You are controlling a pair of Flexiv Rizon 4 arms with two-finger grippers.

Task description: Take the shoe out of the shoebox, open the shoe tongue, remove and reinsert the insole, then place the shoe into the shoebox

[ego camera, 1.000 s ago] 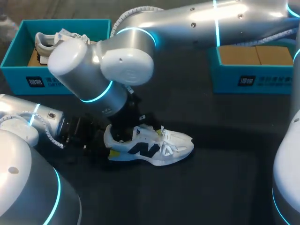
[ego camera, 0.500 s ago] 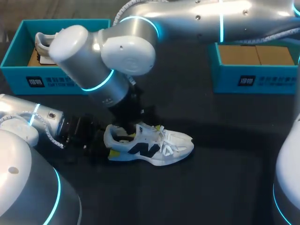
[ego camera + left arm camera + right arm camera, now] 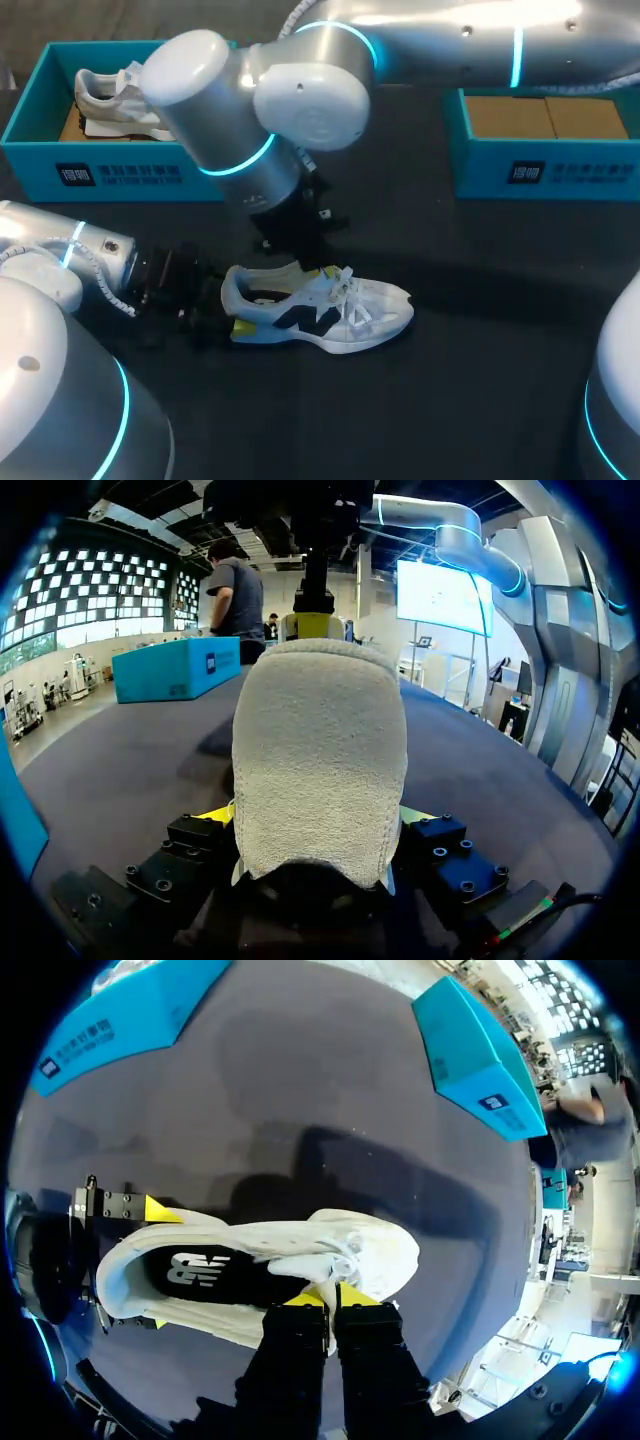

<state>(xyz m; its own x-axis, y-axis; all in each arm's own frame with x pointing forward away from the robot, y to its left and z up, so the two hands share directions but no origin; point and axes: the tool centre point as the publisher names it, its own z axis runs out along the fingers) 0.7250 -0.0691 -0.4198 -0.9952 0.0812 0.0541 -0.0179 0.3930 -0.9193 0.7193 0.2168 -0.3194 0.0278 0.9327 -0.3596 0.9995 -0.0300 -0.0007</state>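
A white shoe (image 3: 330, 308) with a dark side logo lies on its sole on the black table, toe to the right. My left gripper (image 3: 228, 306) holds its heel, one yellow fingertip (image 3: 215, 814) on each side of the padded heel (image 3: 320, 760). My right gripper (image 3: 332, 1300) hangs just above the laces beside the tongue, tips pressed together with nothing seen between them. In the head view it (image 3: 300, 248) sits under the big wrist, above the shoe's collar. The black insole (image 3: 195, 1270) lies inside the shoe.
A teal shoebox (image 3: 120, 172) at the back left holds a second shoe (image 3: 112, 100). Another teal box (image 3: 540, 165) with brown cardboard inside stands at the back right. My right arm (image 3: 300, 100) spans the table's middle.
My right gripper has lifted out of the shoe's opening, moved back and right, and its fingers have closed. The shoe and my left gripper have stayed put.
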